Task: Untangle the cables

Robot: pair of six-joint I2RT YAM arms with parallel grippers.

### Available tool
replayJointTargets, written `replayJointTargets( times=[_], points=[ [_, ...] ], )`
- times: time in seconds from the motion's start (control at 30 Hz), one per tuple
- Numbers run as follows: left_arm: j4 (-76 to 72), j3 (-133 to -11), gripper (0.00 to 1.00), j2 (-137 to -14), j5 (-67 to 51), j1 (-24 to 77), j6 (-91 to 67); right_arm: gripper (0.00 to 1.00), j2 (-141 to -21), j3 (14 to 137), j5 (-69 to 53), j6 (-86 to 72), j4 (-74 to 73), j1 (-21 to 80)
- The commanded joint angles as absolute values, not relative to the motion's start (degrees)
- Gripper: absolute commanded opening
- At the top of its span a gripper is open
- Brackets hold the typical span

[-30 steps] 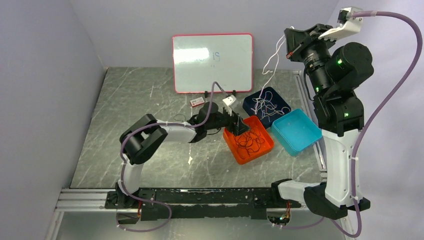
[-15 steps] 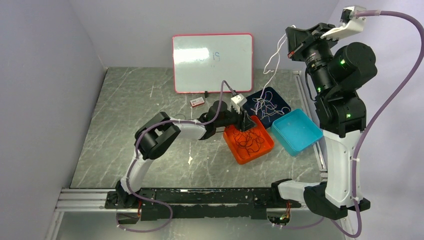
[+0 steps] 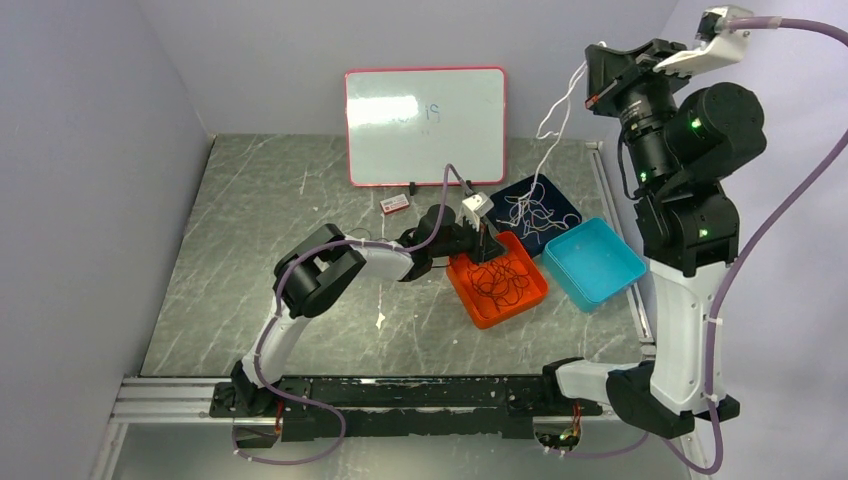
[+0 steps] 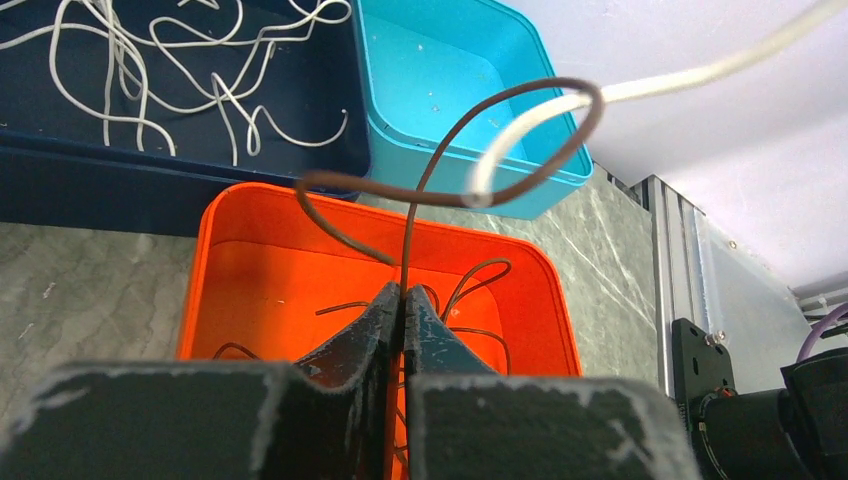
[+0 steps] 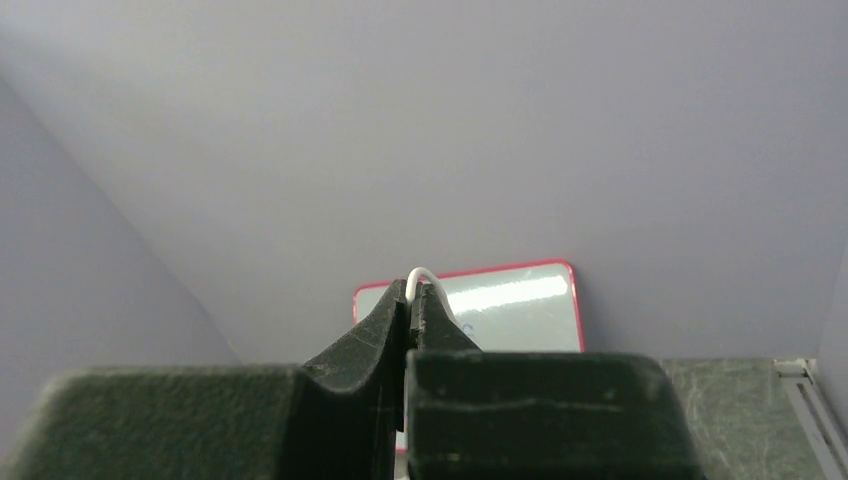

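black right pincer [image 5: 411,298] at bottom centre, jaws pressed together on a thin white cable [image 5: 422,273] arching over the tips, red-framed whiteboard [image 5: 510,305] behind, grey table [image 5: 745,390] lower right

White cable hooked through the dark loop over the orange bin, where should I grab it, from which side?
Grip the white cable probably on its straight run beyond the dark loop, from the teal bin side: it hangs clear there, while its tip curls inside the loop.
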State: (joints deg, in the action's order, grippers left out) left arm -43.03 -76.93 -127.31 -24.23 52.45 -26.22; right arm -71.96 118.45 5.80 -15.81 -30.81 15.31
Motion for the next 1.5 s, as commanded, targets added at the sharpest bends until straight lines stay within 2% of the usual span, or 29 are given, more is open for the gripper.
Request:
replayJointTargets(
  times=[0.0,0.27,0.67,0.87,0.93,1.03,1.27,1.37,1.47],
  points=[
    [-43.5,-76.5,0.07,-127.3,-24.6,52.8,-26.5,0.0,-71.7,122.6,9.6,-13.5,-28.3,14.9],
    [-38.7,-75.9,0.07,-127.4,-20.1,53.5,-27.6,0.0,-72.6,129.9,14.8,-9.0,-26.0,15.0],
    [-29.3,-76.0,0.09,-123.7,-20.2,56.8,-21.6,0.0,-71.5,124.7,15.7,-8.5,-25.7,15.0],
    [-25.9,-71.4,0.36,-118.1,-17.0,57.4,-21.6,0.0,-70.9,120.5,15.8,-8.8,-24.7,15.0],
    [-25.2,-70.4,0.42,-115.8,-15.8,57.7,-21.6,0.0,-71.0,119.9,15.6,-8.8,-24.6,15.0],
    [-24.4,-69.5,0.47,-112.9,-14.9,57.8,-21.6,0.0,-71.4,119.5,15.4,-8.7,-24.9,15.0],
    [-20.4,-68.1,0.49,-104.9,-10.5,57.9,-19.4,0.0,-72.7,117.2,16.7,-7.3,-27.3,15.0],
    [-18.3,-65.8,0.54,-99.9,-6.4,57.7,-19.7,0.0,-75.4,116.7,17.9,-6.1,-30.4,14.9],
    [-18.5,-62.7,0.55,-96.0,-9.0,54.1,-23.5,0.0,-76.1,113.1,17.8,-6.4,-29.1,14.9]
  ],
)
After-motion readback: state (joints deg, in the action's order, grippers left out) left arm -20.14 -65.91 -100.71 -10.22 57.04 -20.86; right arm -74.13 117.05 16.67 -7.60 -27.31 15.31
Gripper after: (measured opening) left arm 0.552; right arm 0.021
